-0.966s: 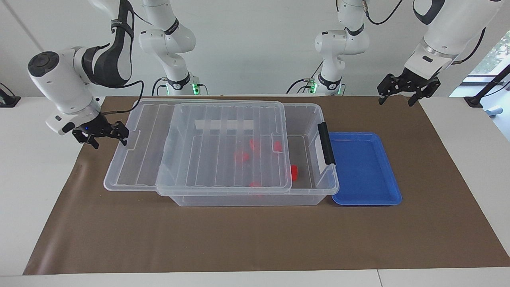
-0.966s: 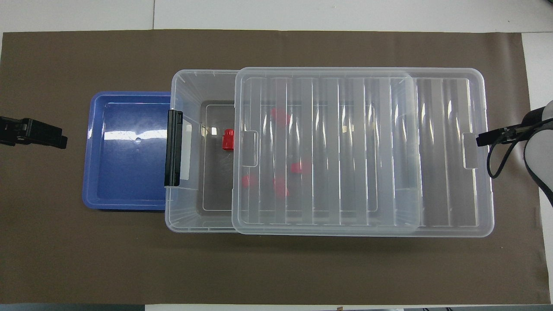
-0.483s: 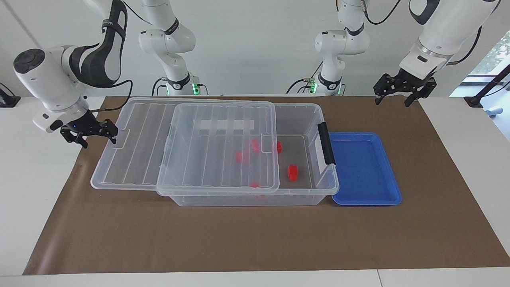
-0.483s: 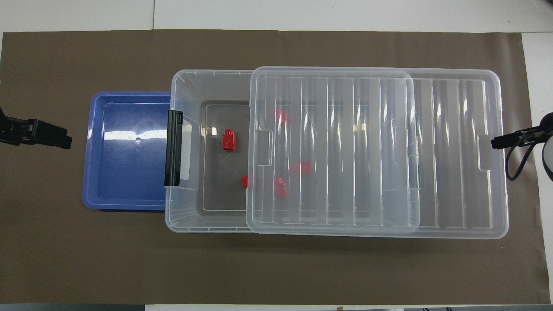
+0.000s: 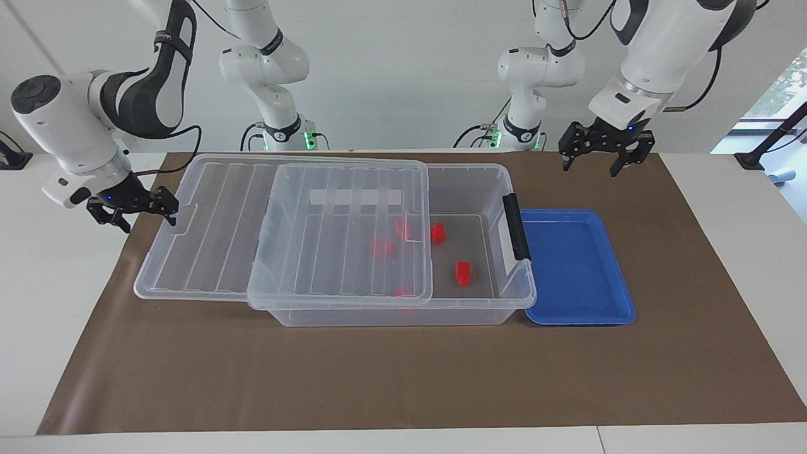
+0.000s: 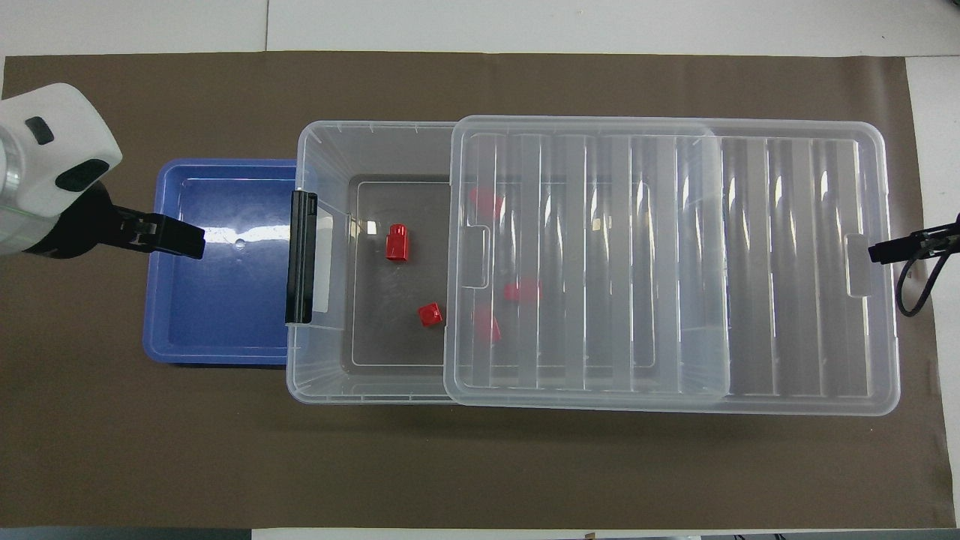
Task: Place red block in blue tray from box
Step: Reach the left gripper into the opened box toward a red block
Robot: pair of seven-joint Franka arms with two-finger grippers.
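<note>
The left arm reaches in from its own end of the desk, its wrist bent downward so the left hand (image 5: 597, 157) hangs in the air, fingers spread apart and holding nothing, over the blue tray's outer end, away from the box. The right arm is bent low at its end, and the right hand (image 5: 131, 208) sits open and empty just beside the end edge of the ribbed clear plastic lid (image 5: 284, 230).

The large clear plastic box (image 5: 479, 189) stands in the middle of the brown mat, touching the shallow bright blue rectangular plastic tray (image 5: 621, 296) at its black-latched end. The small bright red plastic block (image 5: 463, 272) lies inside the box on its uncovered floor, near the latch; other red pieces lie near it, partly under the lid.

Compared with a second ago, the lid has slid farther toward the right arm's end, uncovering more of the box, and the left hand has moved in over the tray
</note>
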